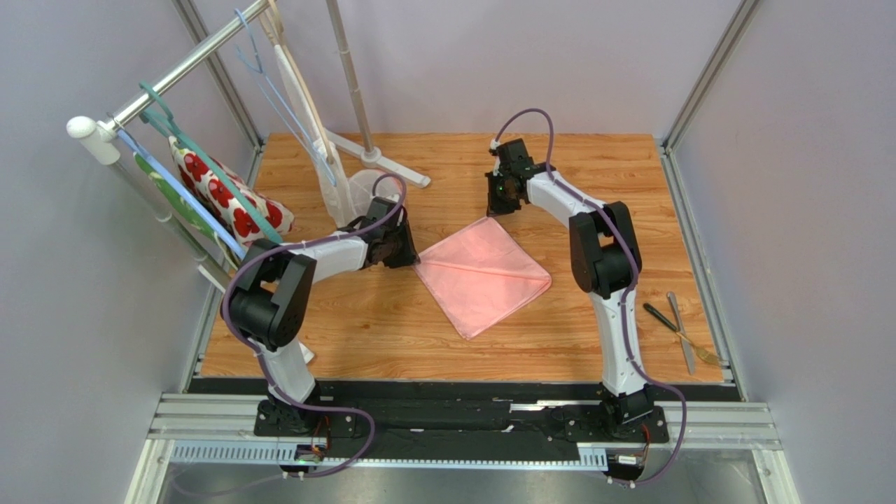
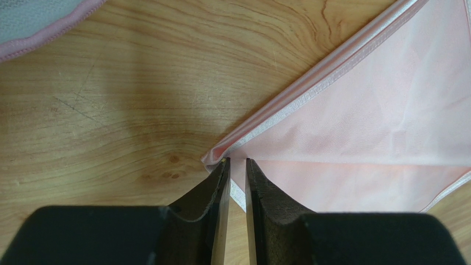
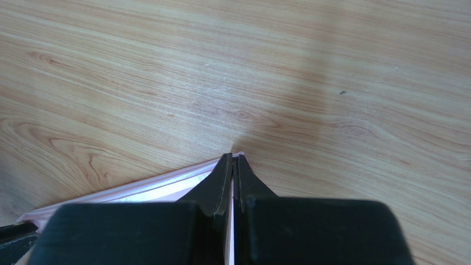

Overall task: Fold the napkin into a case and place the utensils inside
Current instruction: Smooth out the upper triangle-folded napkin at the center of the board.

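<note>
The pink napkin [image 1: 484, 275] lies flat mid-table as a diamond with a crease across it. My left gripper [image 1: 406, 250] is at its left corner. In the left wrist view its jaws [image 2: 236, 161] stand a narrow gap apart, straddling the slightly raised corner [image 2: 213, 155], with hem and wood showing between them. My right gripper [image 1: 499, 208] is at the napkin's far corner. In the right wrist view it [image 3: 233, 157] is shut on the thin pink edge [image 3: 138, 187]. The utensils [image 1: 679, 331] lie at the table's right edge, away from both grippers. No folded case is in view.
A clothes rack stands at the back left with hangers, a white cloth with red flowers [image 1: 226, 202] and a green cloth [image 1: 174, 200]. Its white base [image 1: 363, 187] sits just behind my left gripper. Metal frame posts edge the table.
</note>
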